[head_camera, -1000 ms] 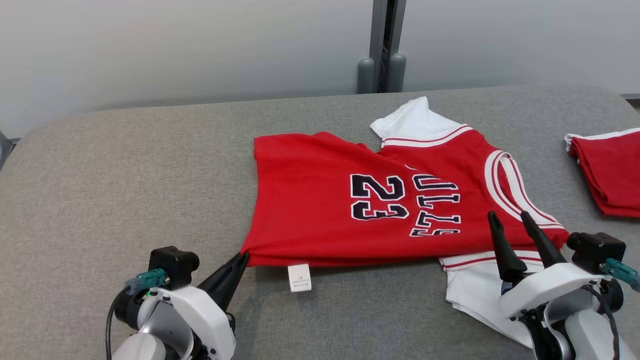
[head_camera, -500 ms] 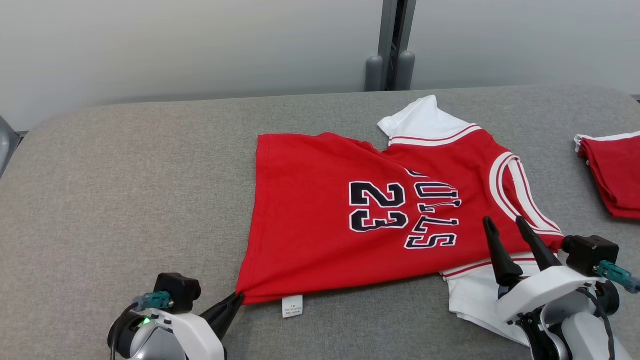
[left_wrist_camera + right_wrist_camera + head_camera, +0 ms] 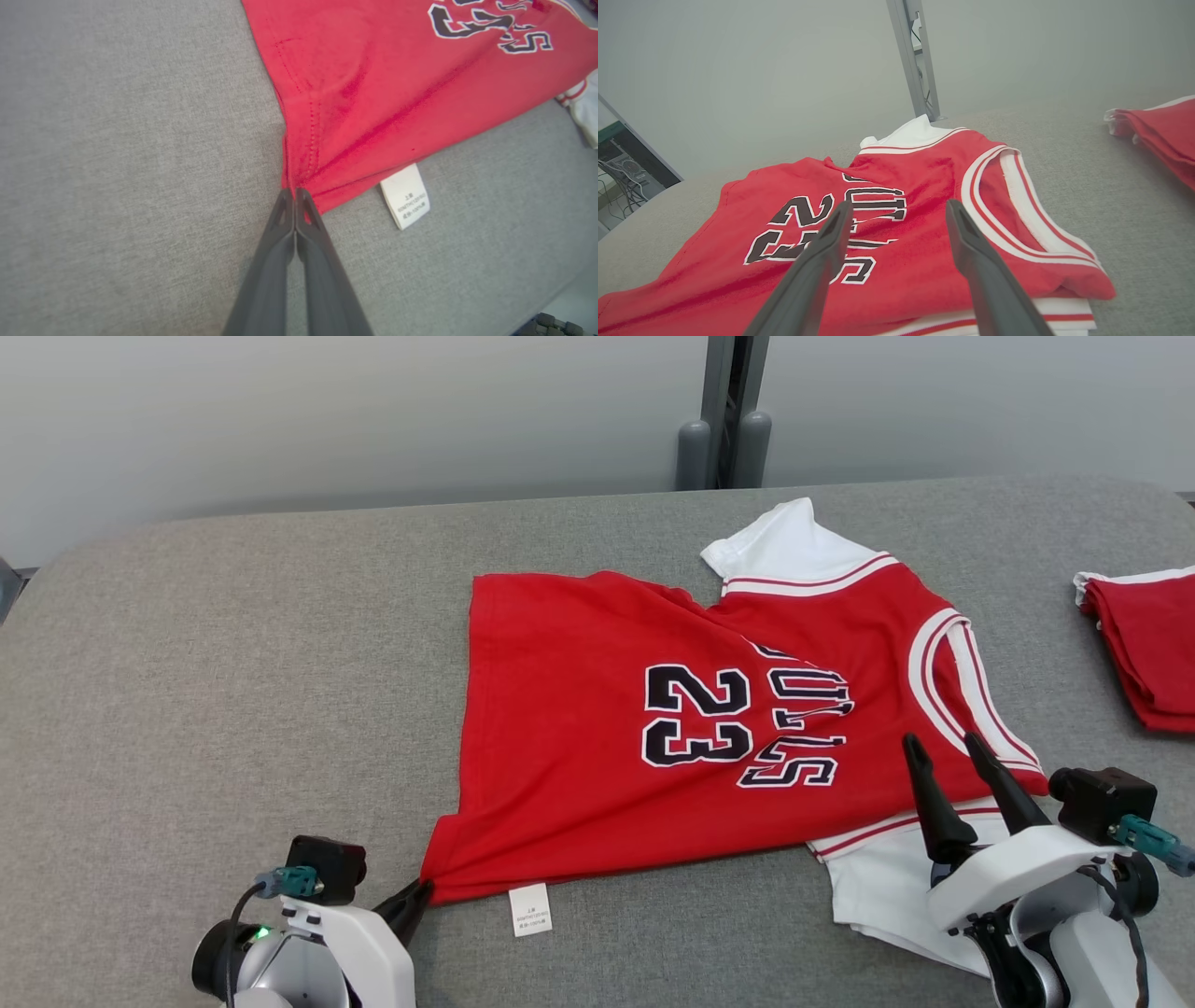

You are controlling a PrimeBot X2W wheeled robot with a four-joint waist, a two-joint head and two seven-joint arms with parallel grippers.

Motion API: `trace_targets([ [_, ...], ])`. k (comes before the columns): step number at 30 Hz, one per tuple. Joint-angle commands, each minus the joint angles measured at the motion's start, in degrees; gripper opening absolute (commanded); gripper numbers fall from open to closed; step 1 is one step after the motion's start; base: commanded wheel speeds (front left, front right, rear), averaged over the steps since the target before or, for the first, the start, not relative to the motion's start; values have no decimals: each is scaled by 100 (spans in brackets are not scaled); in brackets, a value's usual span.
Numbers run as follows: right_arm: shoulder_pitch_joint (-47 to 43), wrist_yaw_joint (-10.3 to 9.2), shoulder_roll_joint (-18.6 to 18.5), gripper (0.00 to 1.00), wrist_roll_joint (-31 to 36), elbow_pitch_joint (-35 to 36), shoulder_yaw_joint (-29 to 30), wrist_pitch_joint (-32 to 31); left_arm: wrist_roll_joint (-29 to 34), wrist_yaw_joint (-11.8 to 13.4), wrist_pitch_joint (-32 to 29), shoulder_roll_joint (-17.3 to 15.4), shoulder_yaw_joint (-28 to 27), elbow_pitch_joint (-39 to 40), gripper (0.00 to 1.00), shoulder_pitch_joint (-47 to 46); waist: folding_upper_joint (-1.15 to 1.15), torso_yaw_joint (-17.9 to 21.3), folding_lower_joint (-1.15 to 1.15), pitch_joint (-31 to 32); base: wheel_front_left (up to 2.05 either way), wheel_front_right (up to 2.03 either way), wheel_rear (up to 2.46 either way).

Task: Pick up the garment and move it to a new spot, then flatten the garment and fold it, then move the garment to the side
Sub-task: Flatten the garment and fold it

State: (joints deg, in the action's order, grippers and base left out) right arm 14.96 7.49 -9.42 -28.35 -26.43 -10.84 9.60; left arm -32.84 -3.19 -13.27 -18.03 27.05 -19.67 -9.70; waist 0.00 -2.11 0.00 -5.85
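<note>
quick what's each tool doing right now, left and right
left tool: shut on the hem corner of the red jersey.
right tool: open, holding nothing.

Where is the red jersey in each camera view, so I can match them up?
Head view: red jersey spread on the grey table, near-left corner pinched in the shut left pincer.
Left wrist view: jersey upper right, its corner at the pincer tips.
Right wrist view: jersey lower middle, beyond the open right pincer.
Shared landmark: the black lettering on its front.

Grey fabric table (image 3: 233,663) — folded red cloth (image 3: 1148,644) at its right edge, metal post (image 3: 726,411) behind.
</note>
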Motion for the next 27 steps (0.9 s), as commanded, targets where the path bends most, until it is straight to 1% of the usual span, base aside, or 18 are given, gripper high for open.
trace_targets([
  [1, 46, 0, -33, 100, 22, 25, 9, 0, 16, -1, 18, -13, 9, -64, 0, -74, 0, 6, 0, -12, 0, 0, 0],
  [2, 46, 0, -34, 100, 24, 26, 7, -3, 29, -9, 14, -8, 27, -121, 0, -98, 0, 10, 0, -21, 0, 0, 0],
  [3, 47, 0, -33, 100, 28, 29, 8, -5, 53, -4, 14, -8, 46, -176, 11, -123, 0, 14, 0, -26, 0, 0, 0],
  [4, 45, 0, -33, 100, 34, 30, 7, -7, 84, 27, 8, -14, 66, -234, 38, -141, 0, 17, 0, -28, 0, 0, 0],
  [5, 43, 0, -32, 100, 38, 31, 6, -11, 112, 52, 2, -21, 87, -282, 95, -148, 0, 20, 0, -32, 0, 0, 0],
  [6, 41, 0, -31, 100, 42, 29, 8, -15, 138, 89, 0, -14, 107, -333, 100, -156, 0, 20, 0, -33, 0, 0, 0],
  [9, 15, 0, -19, 100, 43, 18, 12, -18, 189, 192, 142, 22, 76, -416, 100, -180, 0, 14, 0, -16, 0, 0, 0],
  [12, -24, 0, 4, 100, 48, 10, -4, -10, 143, 338, 430, 74, -83, -425, 100, -201, 0, 7, 0, 24, 0, 0, 0],
  [19, -192, 0, 2, 100, -39, 128, 5, 136, -101, 624, 1566, 271, -666, -104, 100, -34, 0, -69, 0, 205, 0, 0, 0],
  [23, -345, 0, -8, 100, -88, 261, 28, 235, -263, 638, 2095, 492, -843, 128, 100, 125, 0, -126, 0, 319, 0, 0, 0],
  [24, -345, 0, -8, 100, -88, 261, 28, 235, -263, 638, 2095, 492, -843, 128, 100, 125, 0, -126, 0, 319, 0, 0, 0],
  [27, -446, 0, -2, 100, -94, 343, 41, 275, -381, 578, 2341, 654, -849, 217, 100, 286, 0, -157, 0, 364, 0, 0, 0],
])
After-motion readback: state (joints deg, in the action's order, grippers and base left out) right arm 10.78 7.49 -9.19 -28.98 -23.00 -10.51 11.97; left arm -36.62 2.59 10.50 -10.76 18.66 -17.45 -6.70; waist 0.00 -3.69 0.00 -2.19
